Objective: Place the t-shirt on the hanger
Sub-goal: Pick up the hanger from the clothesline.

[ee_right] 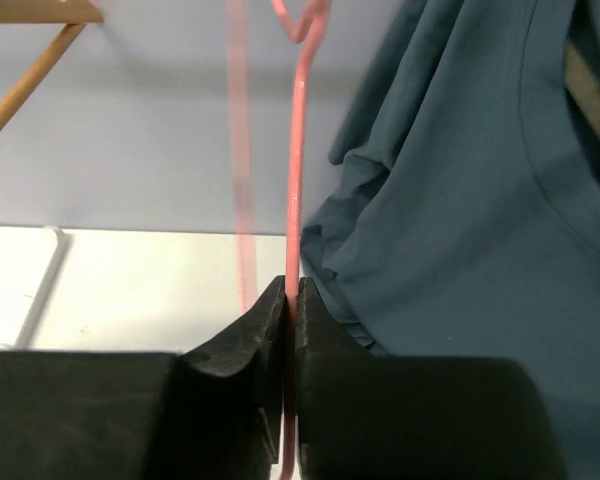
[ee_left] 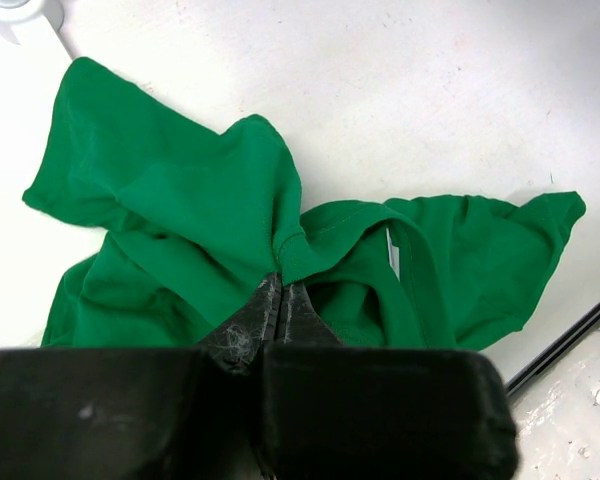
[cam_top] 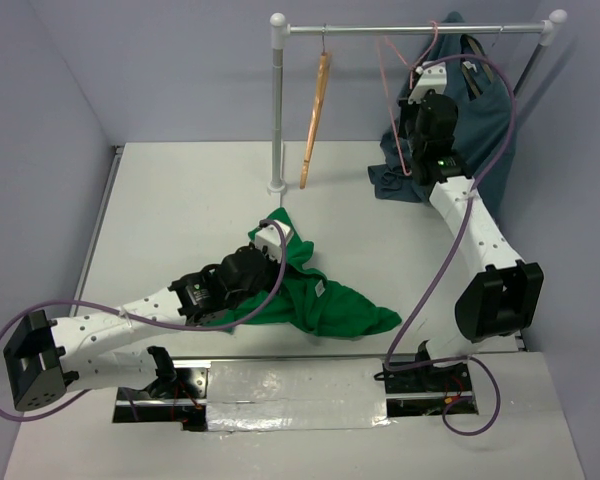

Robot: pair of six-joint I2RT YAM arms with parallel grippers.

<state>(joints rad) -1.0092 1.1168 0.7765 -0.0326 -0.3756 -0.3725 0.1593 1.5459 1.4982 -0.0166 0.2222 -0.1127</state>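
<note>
Cloth and wire sit well apart. The t-shirt lies crumpled on the table, in the near middle. The hanger hangs from the rail at the far right, so it is up, far and to the right of the shirt.

The left gripper is clenched on a raised fold near the middle of the t-shirt. Green cloth fans out to both sides of its tips, its longest spread running from far left to near right.

The right gripper is clenched on the hanger's thin pink wire, which rises straight up from between its fingers to the twist at the neck. The hanger's hook is over the rail, just beside a dark teal shirt. A tan wooden hanger hangs further left.

Each arm is nearest its own piece, so 1 of the 2 pieces has to cross the gap, most likely the hanger coming down toward the neck opening.

A small white label shows on the green cloth. No writing on it can be read.
</note>
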